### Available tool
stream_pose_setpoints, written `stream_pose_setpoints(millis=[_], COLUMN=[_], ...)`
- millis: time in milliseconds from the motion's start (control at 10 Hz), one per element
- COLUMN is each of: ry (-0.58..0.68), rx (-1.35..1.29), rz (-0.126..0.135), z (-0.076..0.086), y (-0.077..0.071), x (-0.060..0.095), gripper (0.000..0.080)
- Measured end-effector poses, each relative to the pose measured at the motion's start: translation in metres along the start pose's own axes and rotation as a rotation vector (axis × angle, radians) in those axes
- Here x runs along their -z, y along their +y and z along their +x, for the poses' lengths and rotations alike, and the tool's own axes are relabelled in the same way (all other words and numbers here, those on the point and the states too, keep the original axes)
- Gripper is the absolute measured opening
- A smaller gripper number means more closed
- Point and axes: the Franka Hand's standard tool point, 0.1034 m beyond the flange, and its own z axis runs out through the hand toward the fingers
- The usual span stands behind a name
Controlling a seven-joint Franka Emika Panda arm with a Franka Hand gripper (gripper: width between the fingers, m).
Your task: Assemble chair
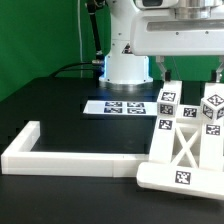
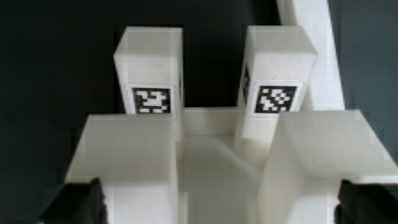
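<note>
Exterior view: chair parts grouped at the table's right, my gripper spread above them

Exterior view, item one: my gripper (image 1: pixel 190 72), fingers (image 1: pixel 163 70) spread wide with nothing between them, poised over the chair cluster without touching any part that I can make out

Item two: the chair (image 1: pixel 185 145), a set of matte white pieces gathered at the exterior view's right on the black table (image 1: pixel 50 105). A flat slab with a crossed brace lies in front, one tag on its near edge; blocky tagged pieces stand behind it

Item three: the marker board (image 1: pixel 118 106), flat on the table ahead of my arm's base (image 1: pixel 126 66), just to the left of the chair parts in the exterior view

Item four: the white border rail (image 1: pixel 60 157), an L shape running along the front and up the exterior view's left; its end meets the chair slab

Wrist view, item five: two upright white bars (image 2: pixel 151 75), side by side and apart, each bearing one tag, rising from broader white pieces below. My fingertips (image 2: pixel 71 205) show only as dark edges in the corners
</note>
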Motion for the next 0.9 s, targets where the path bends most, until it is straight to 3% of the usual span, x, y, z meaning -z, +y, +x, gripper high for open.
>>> stream_pose_setpoints(millis=[600, 900], ry=[0.031, 0.052], rx=[0.005, 0.006], rz=[-0.005, -0.011], z=[-0.004, -0.013], y=[-0.001, -0.002], x=[-0.009, -0.022], gripper=[0.0649, 0.0649])
